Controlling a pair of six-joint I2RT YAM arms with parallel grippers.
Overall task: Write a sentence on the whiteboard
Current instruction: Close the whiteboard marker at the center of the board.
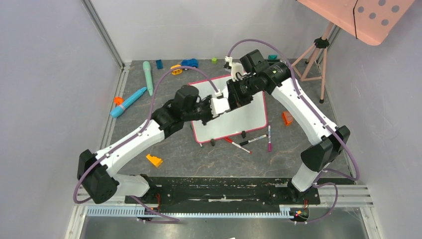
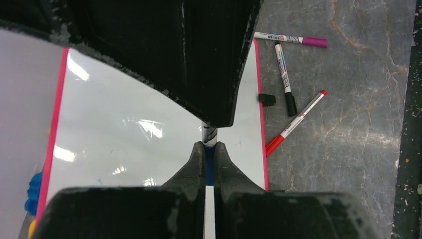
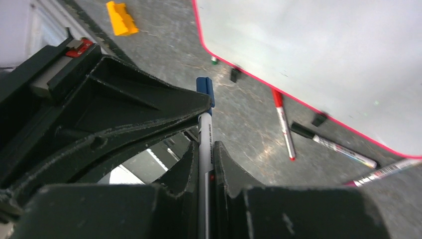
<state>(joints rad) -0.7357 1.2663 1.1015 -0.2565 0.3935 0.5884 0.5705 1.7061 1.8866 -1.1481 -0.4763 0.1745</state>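
Flat on the grey table [image 1: 199, 164], about mid-way across and toward the far side: the whiteboard [image 1: 246, 119], turned a little askew, pink-red frame all round, two black clip feet [image 1: 212, 142] on its near edge. Carries patches of glare on the white surface in the left wrist view.

Above the board, meeting tip to tip: both arms. Between them, a blue-capped marker [image 3: 205, 130], gripped from two sides. Clamped on the blue cap end with the left end effector [image 2: 209, 149], fingers pressed tight against it. Clamped on the white barrel with the right end effector [image 3: 205, 149], just behind the cap, with the cap poking out past the fingertips toward the left one.

On the table just beyond the board's near-right corner, close together: a red marker [image 1: 237, 145], a black-capped marker [image 1: 253, 140] and a magenta-capped marker [image 1: 269, 138], the red and magenta ones touching the frame.

Near the left arm's forearm, an orange block [image 1: 154, 160]. Off to the far left, a light blue pen-shaped toy [image 1: 128, 102] and a mint-green one [image 1: 148, 77], well apart from the board. At the far right, a pink tripod [image 1: 318, 59].
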